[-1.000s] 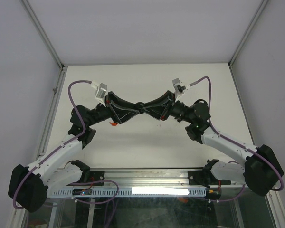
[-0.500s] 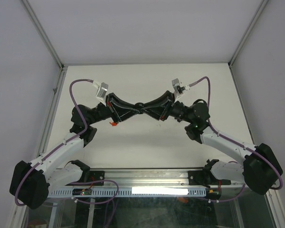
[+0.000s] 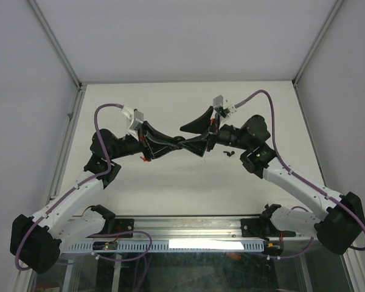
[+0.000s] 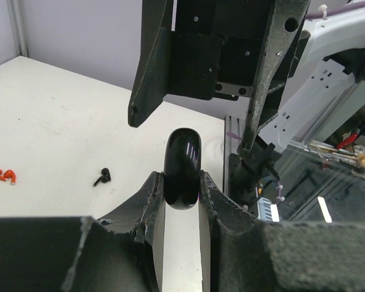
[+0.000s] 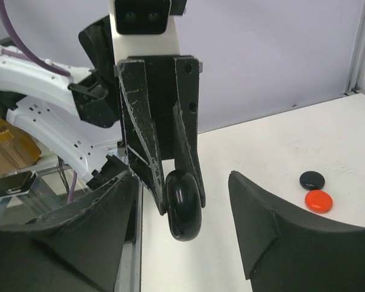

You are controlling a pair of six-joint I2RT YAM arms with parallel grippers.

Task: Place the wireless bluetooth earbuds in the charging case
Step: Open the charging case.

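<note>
My left hand (image 4: 181,182) pinches a glossy black rounded plastic charging case (image 4: 182,155) above the white surface (image 4: 61,121). My right hand (image 5: 181,179) is spread, its fingers flanking the case without touching it. Two small red curved earbuds (image 4: 3,176) and a black curved earbud (image 4: 101,177) lie on open surface right of my left hand. The surface edge runs on its near side.

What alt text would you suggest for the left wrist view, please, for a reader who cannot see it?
The left end effector grips a glossy black charging case between its fingers, with the right end effector open above it. Red earbuds and a black earbud lie on the white table nearby.
</note>
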